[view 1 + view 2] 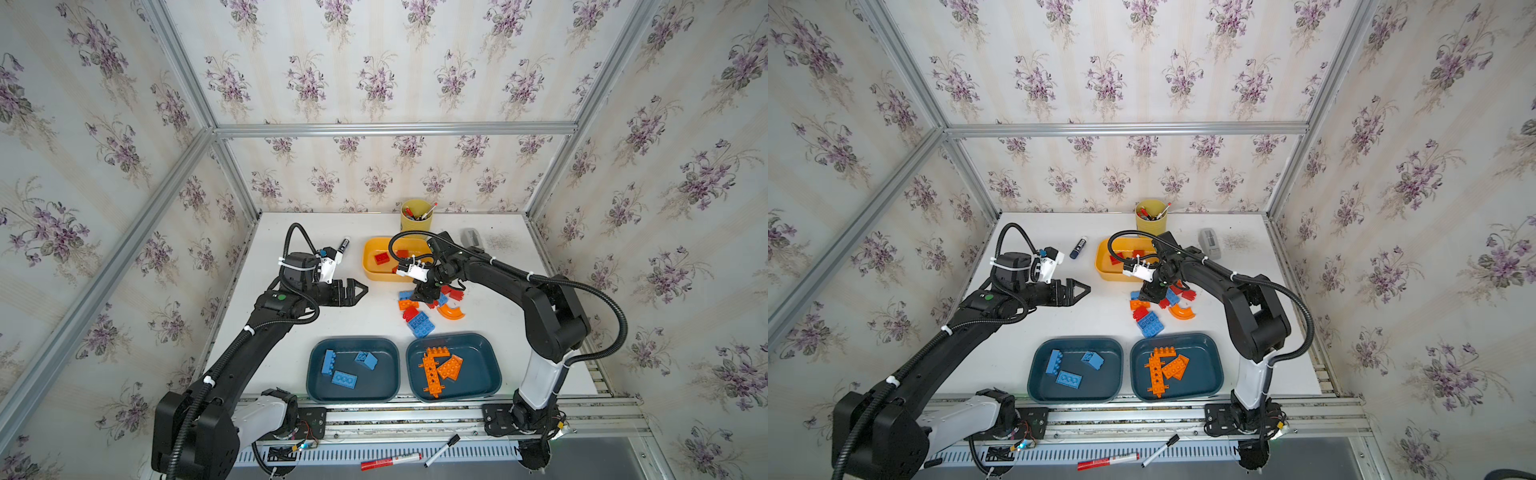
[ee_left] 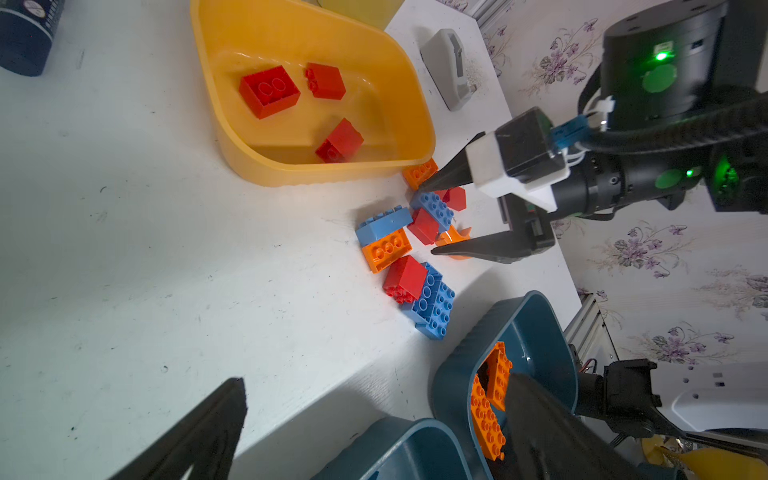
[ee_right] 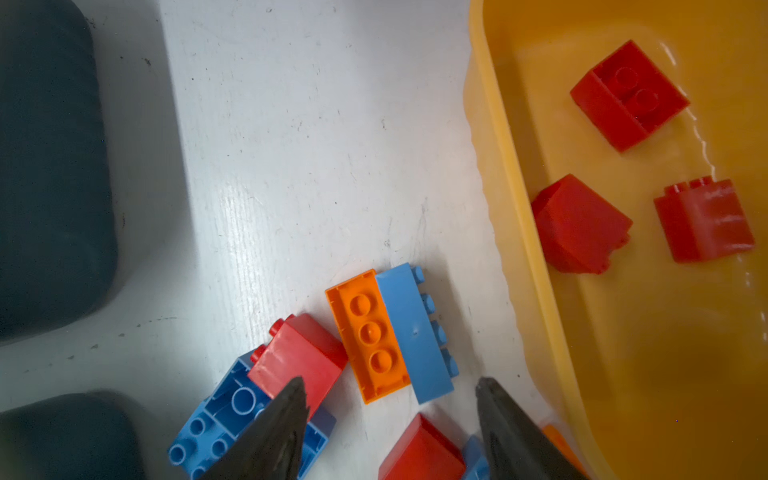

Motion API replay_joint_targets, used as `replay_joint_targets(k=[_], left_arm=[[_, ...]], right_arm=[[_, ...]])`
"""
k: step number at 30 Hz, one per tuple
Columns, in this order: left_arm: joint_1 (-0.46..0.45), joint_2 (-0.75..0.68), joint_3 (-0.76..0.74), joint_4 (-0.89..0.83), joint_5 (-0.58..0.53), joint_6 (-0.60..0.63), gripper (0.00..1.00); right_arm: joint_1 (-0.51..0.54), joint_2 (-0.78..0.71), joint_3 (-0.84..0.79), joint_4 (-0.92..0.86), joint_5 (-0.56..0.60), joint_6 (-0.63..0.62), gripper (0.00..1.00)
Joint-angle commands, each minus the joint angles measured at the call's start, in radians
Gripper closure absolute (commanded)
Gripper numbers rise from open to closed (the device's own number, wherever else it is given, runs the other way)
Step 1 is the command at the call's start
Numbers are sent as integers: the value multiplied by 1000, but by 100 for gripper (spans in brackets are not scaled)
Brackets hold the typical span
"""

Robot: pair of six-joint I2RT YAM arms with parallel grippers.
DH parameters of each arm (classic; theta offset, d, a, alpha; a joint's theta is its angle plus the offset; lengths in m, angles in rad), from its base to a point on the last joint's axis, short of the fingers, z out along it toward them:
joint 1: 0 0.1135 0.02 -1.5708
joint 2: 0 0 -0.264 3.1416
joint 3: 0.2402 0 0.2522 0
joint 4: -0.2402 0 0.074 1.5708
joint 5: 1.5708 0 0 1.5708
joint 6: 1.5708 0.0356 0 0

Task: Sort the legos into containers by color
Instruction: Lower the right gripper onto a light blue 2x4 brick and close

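- I am holding my right gripper (image 3: 390, 381) half-open, straddling a glossy red brick (image 3: 422, 451) that the frame edge is cutting off; I am gripping nothing.
- My left gripper (image 1: 357, 292) is hovering wide open and empty over bare, scuffed worktop (image 1: 374, 320).
- Loose studded legos (image 1: 424, 309) are lying between the yellow tub (image 1: 366, 262) and two ribbed teal tubs (image 1: 316, 374).

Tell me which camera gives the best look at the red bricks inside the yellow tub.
The right wrist view: all three red bricks sit close and unobstructed in the yellow tub. The left wrist view shows all three too, smaller. In both top views the right arm partly hides them.
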Motion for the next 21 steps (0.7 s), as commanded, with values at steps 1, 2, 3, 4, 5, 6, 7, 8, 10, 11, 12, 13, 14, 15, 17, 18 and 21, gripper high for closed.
replay_joint_targets(k=[1, 2, 3, 4, 5, 6, 7, 8, 10, 11, 12, 13, 14, 15, 17, 18, 21], left_arm=[[9, 2, 9, 32, 29, 4, 1], [11, 3, 8, 32, 30, 5, 1], [13, 5, 8, 33, 30, 7, 1], [14, 11, 8, 33, 31, 7, 1], [16, 17, 9, 35, 33, 6, 1], [17, 25, 9, 34, 37, 4, 1], [19, 31, 12, 34, 40, 2, 1], [19, 35, 12, 34, 43, 1, 1], [20, 35, 9, 36, 39, -1, 1], [20, 35, 8, 36, 39, -1, 1], [20, 37, 8, 37, 39, 1, 1], [21, 40, 8, 39, 39, 1, 1], [20, 43, 8, 39, 40, 2, 1], [21, 47, 8, 39, 41, 2, 1], [22, 54, 11, 40, 44, 1, 1], [22, 57, 11, 39, 46, 2, 1], [22, 60, 12, 39, 45, 1, 1]], right_arm=[[4, 58, 59, -71, 7, -66, 34], [6, 72, 73, -79, 12, -73, 35], [6, 83, 82, -83, 11, -76, 36], [7, 95, 93, -86, 8, -78, 38], [7, 106, 97, -87, 8, -80, 40], [9, 117, 102, -89, 10, -84, 42], [10, 127, 107, -91, 15, -89, 44], [12, 137, 112, -92, 22, -93, 44], [13, 154, 125, -97, 32, -97, 49], [13, 161, 131, -99, 30, -97, 49], [13, 167, 137, -99, 27, -97, 50], [15, 172, 140, -98, 28, -96, 50], [15, 177, 145, -96, 31, -97, 51], [16, 185, 151, -99, 34, -98, 51], [17, 197, 167, -112, 39, -101, 54], [17, 201, 173, -118, 38, -103, 56], [18, 212, 186, -122, 41, -107, 56]])
